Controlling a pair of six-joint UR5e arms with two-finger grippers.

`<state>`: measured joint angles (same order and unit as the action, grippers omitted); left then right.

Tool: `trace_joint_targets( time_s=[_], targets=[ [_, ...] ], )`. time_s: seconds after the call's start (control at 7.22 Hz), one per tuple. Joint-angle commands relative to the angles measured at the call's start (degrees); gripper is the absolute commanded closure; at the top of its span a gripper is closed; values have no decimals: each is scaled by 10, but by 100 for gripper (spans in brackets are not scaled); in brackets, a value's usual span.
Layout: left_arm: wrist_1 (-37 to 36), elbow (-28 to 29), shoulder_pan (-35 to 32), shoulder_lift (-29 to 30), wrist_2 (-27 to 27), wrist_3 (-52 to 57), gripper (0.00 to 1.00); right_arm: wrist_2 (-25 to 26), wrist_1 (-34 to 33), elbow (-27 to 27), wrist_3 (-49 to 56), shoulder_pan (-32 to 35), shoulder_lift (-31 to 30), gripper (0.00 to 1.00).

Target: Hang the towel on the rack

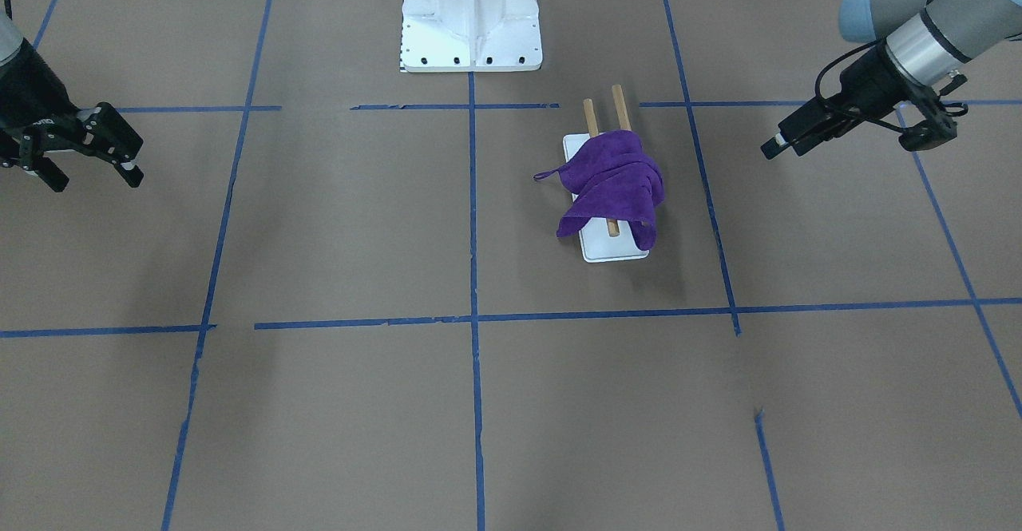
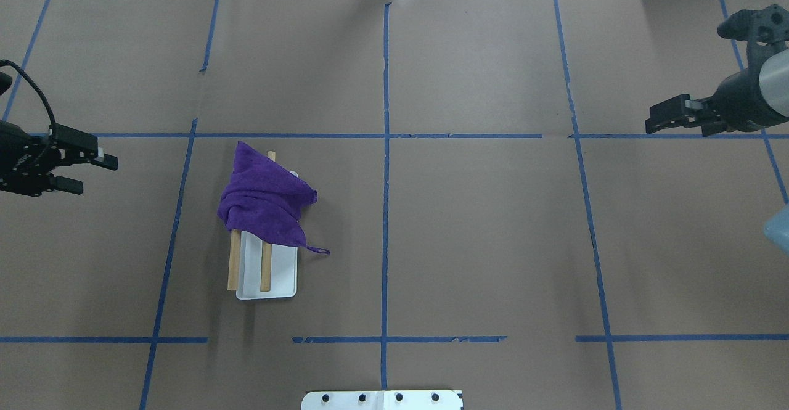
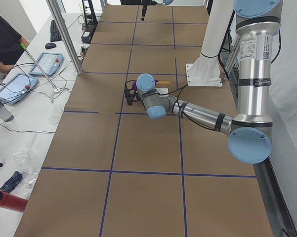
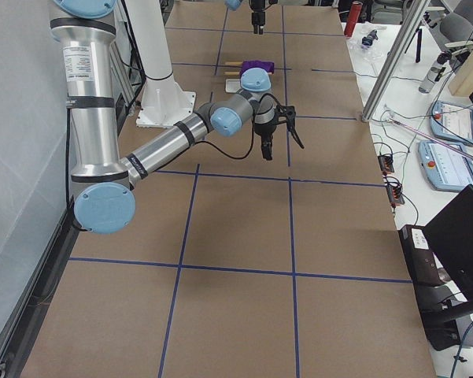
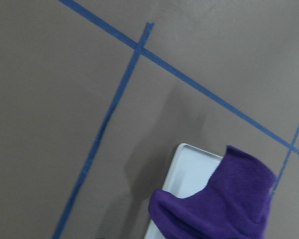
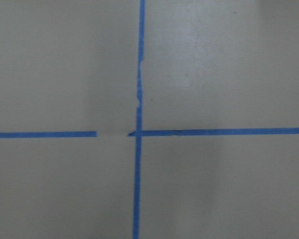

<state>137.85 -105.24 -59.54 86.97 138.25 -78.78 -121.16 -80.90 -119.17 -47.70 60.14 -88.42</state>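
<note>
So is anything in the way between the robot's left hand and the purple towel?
No, nothing visible is. Between the open left gripper and the towel there is only bare table with a blue tape line. The towel is already draped over the rack.

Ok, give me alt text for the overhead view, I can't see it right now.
A purple towel lies bunched over the far end of the rack, left of centre on the table. The left gripper and the right gripper sit open and empty at the view's side edges.
</note>
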Motion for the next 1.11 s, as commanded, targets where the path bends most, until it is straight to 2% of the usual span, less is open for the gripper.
trace_joint_targets(
  time_s=[0.0,0.14,0.42,0.55,0.69,0.83,0.97],
  targets=[
    [1,47,-77,-34,-1,248,11,-99,-1,57,161,111,-56,0],
    [-1,71,-124,-50,0,382,11,-148,0,103,250,171,-72,0],
    [-9,121,-221,-60,-10,612,11,-150,0,204,445,250,-88,0],
    [-60,130,-253,-58,-11,689,11,-148,-1,263,519,264,-84,0],
    [-145,110,-286,-58,-11,744,11,-149,-1,298,558,276,-83,0],
    [-265,88,-293,-51,-11,749,11,-151,-20,296,563,279,-84,0],
    [-314,85,-292,-40,-20,749,11,-152,-74,280,574,279,-61,0]
  ],
)
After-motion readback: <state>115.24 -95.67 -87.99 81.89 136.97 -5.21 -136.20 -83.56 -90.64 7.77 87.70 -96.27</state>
